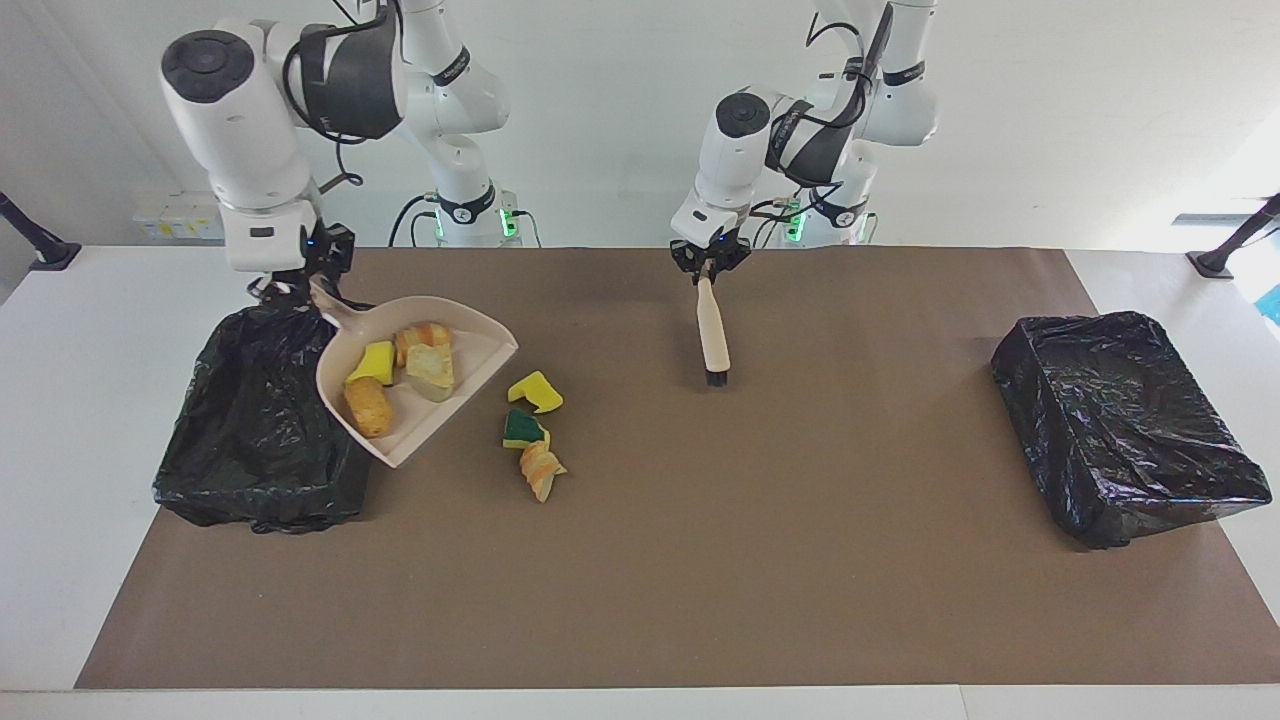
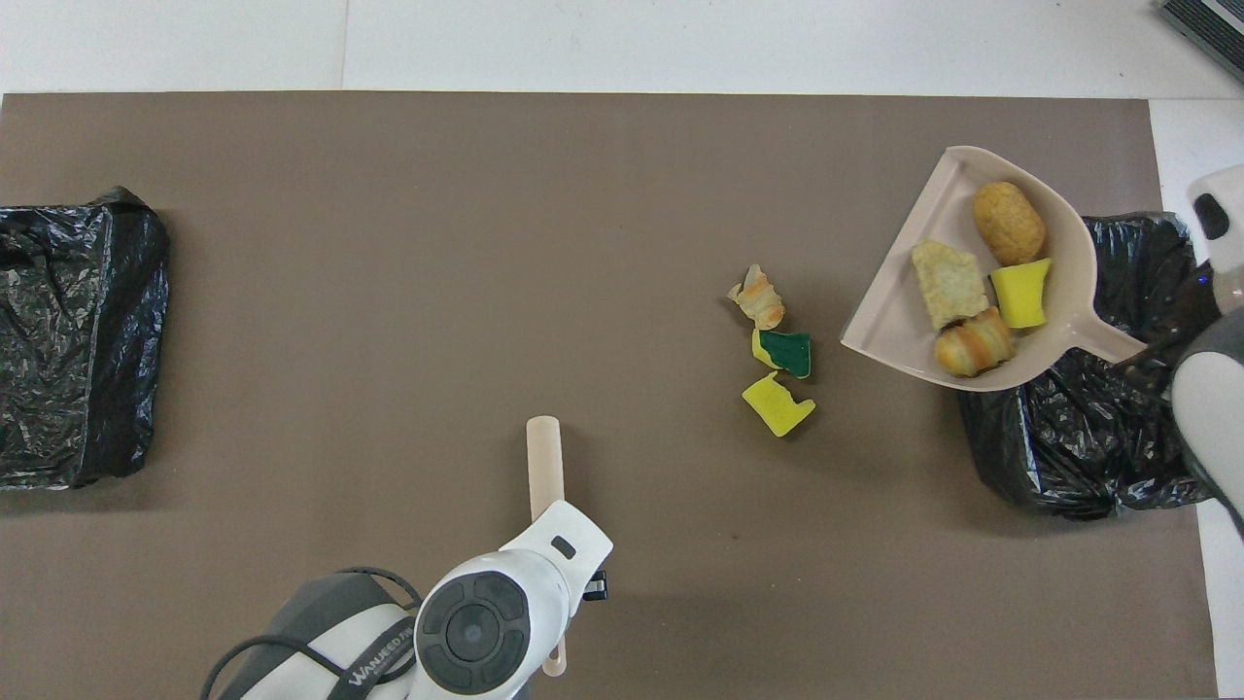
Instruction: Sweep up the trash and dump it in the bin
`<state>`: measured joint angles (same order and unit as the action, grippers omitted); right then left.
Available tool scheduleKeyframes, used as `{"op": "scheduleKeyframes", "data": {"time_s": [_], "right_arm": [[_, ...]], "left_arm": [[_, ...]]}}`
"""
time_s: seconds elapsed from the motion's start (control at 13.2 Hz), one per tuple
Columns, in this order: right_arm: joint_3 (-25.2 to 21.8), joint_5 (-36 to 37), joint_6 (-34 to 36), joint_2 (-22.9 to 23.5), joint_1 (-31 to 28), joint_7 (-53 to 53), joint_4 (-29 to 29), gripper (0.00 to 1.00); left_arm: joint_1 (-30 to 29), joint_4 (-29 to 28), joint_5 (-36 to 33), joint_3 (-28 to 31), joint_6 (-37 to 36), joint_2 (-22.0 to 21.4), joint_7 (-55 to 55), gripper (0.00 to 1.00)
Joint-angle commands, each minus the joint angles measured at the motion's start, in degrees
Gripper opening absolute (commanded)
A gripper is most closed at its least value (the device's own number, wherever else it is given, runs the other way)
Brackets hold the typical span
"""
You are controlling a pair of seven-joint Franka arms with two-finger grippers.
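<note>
Over the bin [image 1: 255, 420] at the right arm's end of the worktop [image 1: 700, 560], I see the right gripper [image 1: 290, 290] with its fingers clenched on the handle of the beige dustpan [image 1: 440, 425]. I read the dustpan as raised clear of the brown mat, its handle end over the bin and its open edge pointing toward the middle of the worktop. Four pieces of trash lie in the dustpan: a yellow sponge chunk [image 1: 372, 362], a tan lump [image 1: 366, 408], a pale bread-like piece [image 1: 431, 368] and a striped orange piece [image 1: 420, 335], all gathered near the handle end.

I count three more pieces of trash on the mat, beside the dustpan's open edge toward the middle of the worktop: a yellow notched sponge [image 1: 536, 391], a green-topped sponge [image 1: 523, 429] and an orange-and-pale scrap [image 1: 541, 471]. They form a short row, the notched sponge nearest the robots and the scrap farthest.

Toward the middle of the worktop, the left gripper [image 1: 708, 262] has its fingers clenched on the handle end of the brush [image 1: 713, 335]. The brush is held nearly level with its dark bristles facing down, above the mat.

A second bin [image 1: 1125, 425], lined in black plastic like the first, sits at the left arm's end of the worktop, well apart from both grippers.
</note>
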<state>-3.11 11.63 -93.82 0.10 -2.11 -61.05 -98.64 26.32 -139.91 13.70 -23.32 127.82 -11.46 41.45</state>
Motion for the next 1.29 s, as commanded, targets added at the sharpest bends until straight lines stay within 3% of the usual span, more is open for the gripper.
{"op": "scheduleKeyframes", "data": {"time_s": [0.0,0.23,0.3,0.38,0.46,0.83,1.06,1.21], "right_arm": [[0.47,3.74,-2.23,0.34,-8.93,-11.95,0.82,0.0],[0.38,14.7,-10.22,0.34,-15.01,-22.34,0.03,0.0],[0.38,17.96,-12.24,0.78,-16.59,-24.1,-0.58,0.0],[0.38,20.6,-15.57,1.04,-18.52,-25.43,-2.16,0.0],[0.38,23.24,-18.74,1.31,-19.76,-26.4,-3.65,0.0],[0.47,36.34,-24.21,3.68,-19.25,-27.28,-6.65,0.0],[0.47,39.78,-25.36,3.33,-18.11,-27.37,-7.79,0.0],[0.47,41.01,-25.45,3.33,-17.84,-27.46,-7.97,0.0]], "left_arm": [[7.39,-6.85,3.43,0.91,8.38,-2.78,5.36,0.0],[10.68,-8.8,3.53,0.91,12.11,-2.43,10.75,0.0],[10.42,-8.37,3.44,0.99,12.45,-1.99,10.32,0.39],[9.89,-7.14,3.44,1.08,12.2,-1.12,9.97,0.86],[8.58,-5.13,3.44,1.17,11.5,-0.68,10.23,1.0],[-5.37,3.91,2.3,1.34,2.99,-0.41,8.83,1.0],[-15.67,14.37,0.28,1.26,-6.68,4.24,-5.72,1.0],[-20.84,17.99,-0.33,1.26,-7.58,5.74,-10.84,1.0]]}}
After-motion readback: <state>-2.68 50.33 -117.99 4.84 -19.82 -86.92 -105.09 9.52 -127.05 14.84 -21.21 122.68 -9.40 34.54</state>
